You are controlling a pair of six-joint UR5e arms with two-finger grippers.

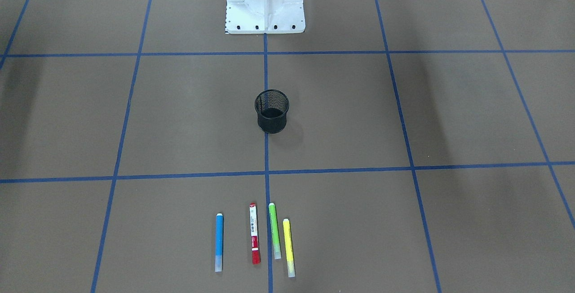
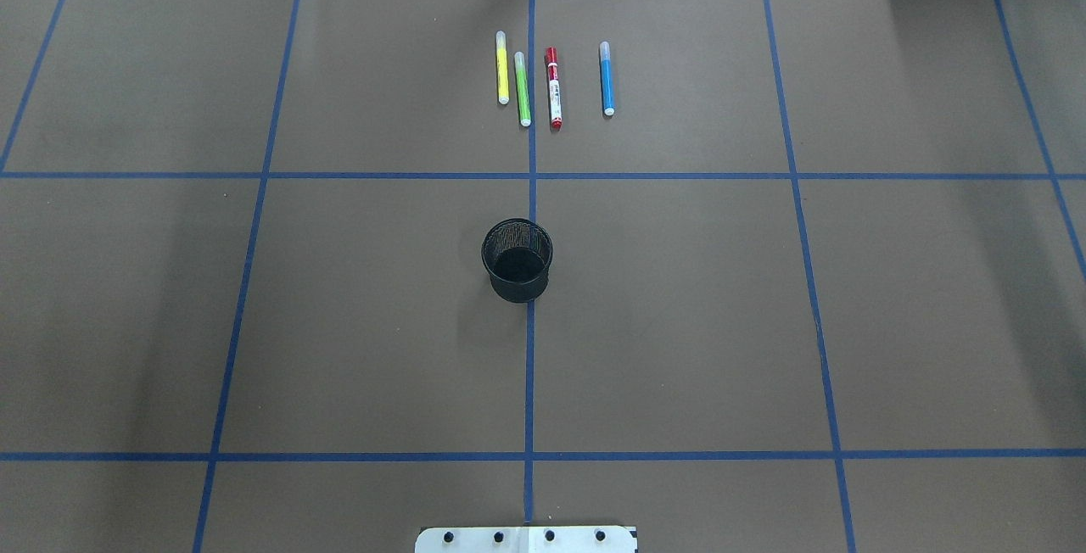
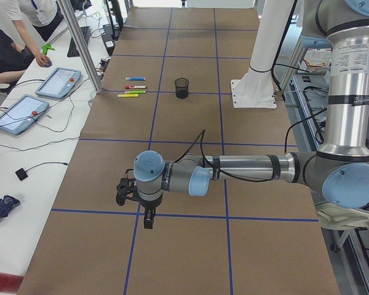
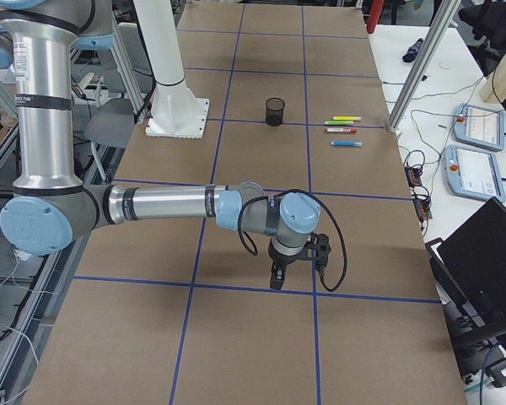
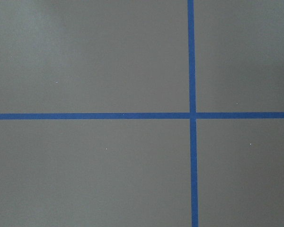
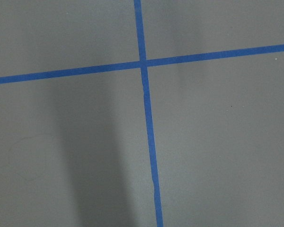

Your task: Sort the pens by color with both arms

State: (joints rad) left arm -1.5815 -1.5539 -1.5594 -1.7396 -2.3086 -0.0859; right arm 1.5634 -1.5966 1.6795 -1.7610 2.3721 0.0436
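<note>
Four pens lie side by side on the brown table, at its far edge from the robot: blue (image 2: 607,80), white-barrelled with red ends (image 2: 554,88), green (image 2: 522,91) and yellow (image 2: 501,69). In the front-facing view they are blue (image 1: 219,242), red-ended (image 1: 254,234), green (image 1: 274,231) and yellow (image 1: 288,248). My left gripper (image 3: 149,218) shows only in the exterior left view, pointing down over a blue tape line far from the pens. My right gripper (image 4: 276,277) shows only in the exterior right view, likewise far from them. I cannot tell whether either is open or shut.
A black mesh cup (image 2: 517,260) stands upright at the table's middle on the centre tape line, empty as far as I can see. The white base pedestal (image 1: 265,3) is at the robot's side. Blue tape lines grid the table. Operators and tablets (image 3: 19,114) are beside the table.
</note>
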